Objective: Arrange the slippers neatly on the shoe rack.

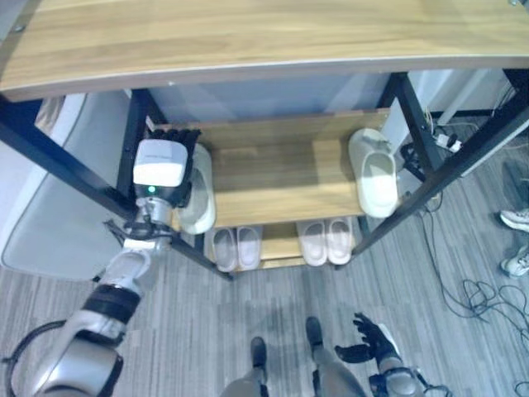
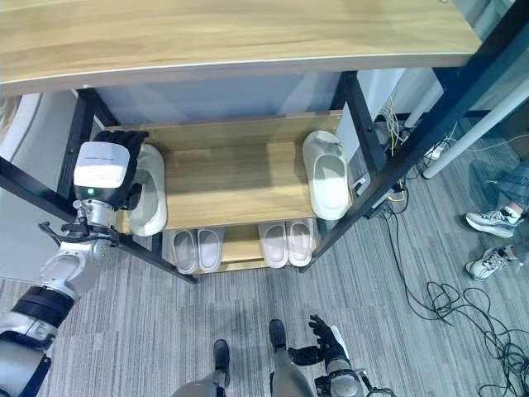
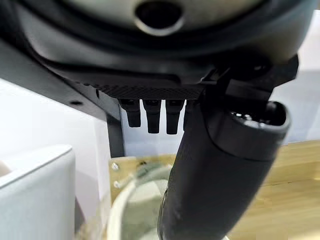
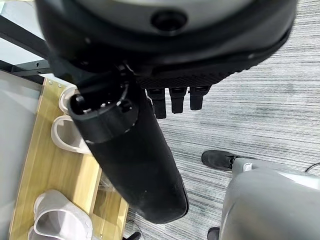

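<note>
On the rack's middle shelf [image 1: 281, 178] a pale green slipper [image 1: 201, 207] lies at the left end, toe away from me. My left hand [image 1: 165, 165] hovers over its left side, fingers straight and thumb [image 3: 220, 175] reaching over the slipper's opening [image 3: 140, 210]; I cannot tell whether it touches. A matching slipper [image 1: 376, 174] lies at the shelf's right end, tilted slightly. My right hand [image 1: 372, 335] hangs low near the floor, open and holding nothing.
Two pairs of pale pink slippers [image 1: 235, 246] [image 1: 326, 240] sit side by side on the lower shelf. A wide wooden top board [image 1: 248, 33] overhangs the rack. A person's shoes [image 1: 517, 219] and loose cables [image 1: 471, 294] are at the right; a grey-white object [image 1: 58, 190] stands left.
</note>
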Controlling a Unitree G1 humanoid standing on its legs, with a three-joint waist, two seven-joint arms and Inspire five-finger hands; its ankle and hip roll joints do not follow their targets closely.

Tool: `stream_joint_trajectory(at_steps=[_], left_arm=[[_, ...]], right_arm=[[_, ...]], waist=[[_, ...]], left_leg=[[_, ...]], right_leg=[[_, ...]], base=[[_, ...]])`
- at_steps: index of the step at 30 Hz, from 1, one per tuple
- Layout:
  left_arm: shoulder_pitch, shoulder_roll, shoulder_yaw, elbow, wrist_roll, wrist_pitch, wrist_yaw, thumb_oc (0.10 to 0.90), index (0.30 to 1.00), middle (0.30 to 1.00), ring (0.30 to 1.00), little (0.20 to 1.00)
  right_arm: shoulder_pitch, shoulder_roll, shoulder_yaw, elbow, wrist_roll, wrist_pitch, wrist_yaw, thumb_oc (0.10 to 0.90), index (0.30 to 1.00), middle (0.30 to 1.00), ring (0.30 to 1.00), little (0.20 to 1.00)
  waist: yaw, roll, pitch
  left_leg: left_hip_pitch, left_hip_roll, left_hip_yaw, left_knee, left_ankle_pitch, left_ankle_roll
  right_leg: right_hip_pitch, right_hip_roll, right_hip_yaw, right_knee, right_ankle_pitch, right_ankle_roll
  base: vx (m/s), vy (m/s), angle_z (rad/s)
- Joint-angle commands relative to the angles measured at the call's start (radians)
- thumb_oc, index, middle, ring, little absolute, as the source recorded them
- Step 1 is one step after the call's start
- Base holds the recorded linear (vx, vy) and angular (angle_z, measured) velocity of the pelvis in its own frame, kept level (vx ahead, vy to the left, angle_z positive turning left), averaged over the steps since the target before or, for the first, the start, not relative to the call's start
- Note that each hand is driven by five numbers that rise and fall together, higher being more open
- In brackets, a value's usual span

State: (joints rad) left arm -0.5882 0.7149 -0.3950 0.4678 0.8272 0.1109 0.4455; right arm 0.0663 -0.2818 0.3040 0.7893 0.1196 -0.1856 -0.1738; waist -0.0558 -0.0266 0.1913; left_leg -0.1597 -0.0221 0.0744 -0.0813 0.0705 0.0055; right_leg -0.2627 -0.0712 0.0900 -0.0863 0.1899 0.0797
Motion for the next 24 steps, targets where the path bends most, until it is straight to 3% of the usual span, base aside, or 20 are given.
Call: stream_joint_trajectory(at_steps=[1, 5, 6, 20, 24], left_arm=[[-0.216, 0.022, 0.006, 0.029, -0.026, 0.017, 0.07, 0.8, 0.9, 0.9, 0.9, 0.9], [-0.232, 0.025, -0.012, 0.042, -0.022, 0.019, 0.074, 0.8, 0.9, 0.9, 0.9, 0.9], [-0.241, 0.027, -0.023, 0.058, -0.023, 0.022, 0.069, 0.4, 0.3, 0.3, 0.3, 0.3], [-0.288, -0.023, -0.066, 0.026, -0.022, -0.004, 0.07, 0.4, 0.3, 0.3, 0.3, 0.3], [-0.332, -0.028, -0.095, -0.155, 0.029, -0.058, 0.061, 0.4, 0.3, 0.3, 0.3, 0.3]], right_arm=[[-0.03, -0.055, -0.005, -0.063, -0.017, -0.043, -0.028, 0.8, 0.9, 0.9, 0.9, 0.9], [-0.021, -0.065, -0.019, -0.066, 0.001, -0.051, -0.026, 0.8, 0.9, 0.9, 0.9, 0.9], [-0.017, -0.067, -0.024, -0.061, 0.007, -0.051, -0.027, 0.8, 0.9, 0.9, 0.9, 0.9], [0.007, -0.075, -0.044, -0.083, 0.025, -0.069, -0.031, 0.8, 0.9, 0.9, 0.9, 0.9], [0.013, -0.083, -0.04, -0.105, 0.021, -0.069, -0.035, 0.8, 0.9, 0.9, 0.9, 0.9]], waist=[[-0.008, 0.03, 0.004], [-0.008, 0.024, 0.001], [-0.009, 0.024, -0.001], [-0.026, 0.035, 0.02], [-0.03, 0.04, 0.031]], left_leg=[[-0.05, -0.003, -0.072, -0.006, -0.073, 0.001], [-0.063, 0.001, -0.064, -0.006, -0.071, -0.001], [-0.064, 0.001, -0.061, -0.006, -0.072, -0.002], [-0.073, -0.003, -0.065, -0.006, -0.072, -0.001], [-0.091, -0.007, -0.064, -0.006, -0.07, -0.001]], right_leg=[[0.093, -0.008, -0.02, 0.01, -0.147, 0.08], [0.079, -0.005, -0.017, 0.004, -0.135, 0.085], [0.077, -0.004, -0.017, 0.003, -0.134, 0.086], [0.066, -0.005, -0.023, 0.005, -0.139, 0.082], [0.05, -0.008, -0.025, 0.005, -0.135, 0.083]], base=[[0.0, 0.0, 0.0], [0.02, 0.001, -0.03], [0.0, 0.0, 0.0], [0.01, 0.006, -0.02], [0.0, -0.001, 0.01]])
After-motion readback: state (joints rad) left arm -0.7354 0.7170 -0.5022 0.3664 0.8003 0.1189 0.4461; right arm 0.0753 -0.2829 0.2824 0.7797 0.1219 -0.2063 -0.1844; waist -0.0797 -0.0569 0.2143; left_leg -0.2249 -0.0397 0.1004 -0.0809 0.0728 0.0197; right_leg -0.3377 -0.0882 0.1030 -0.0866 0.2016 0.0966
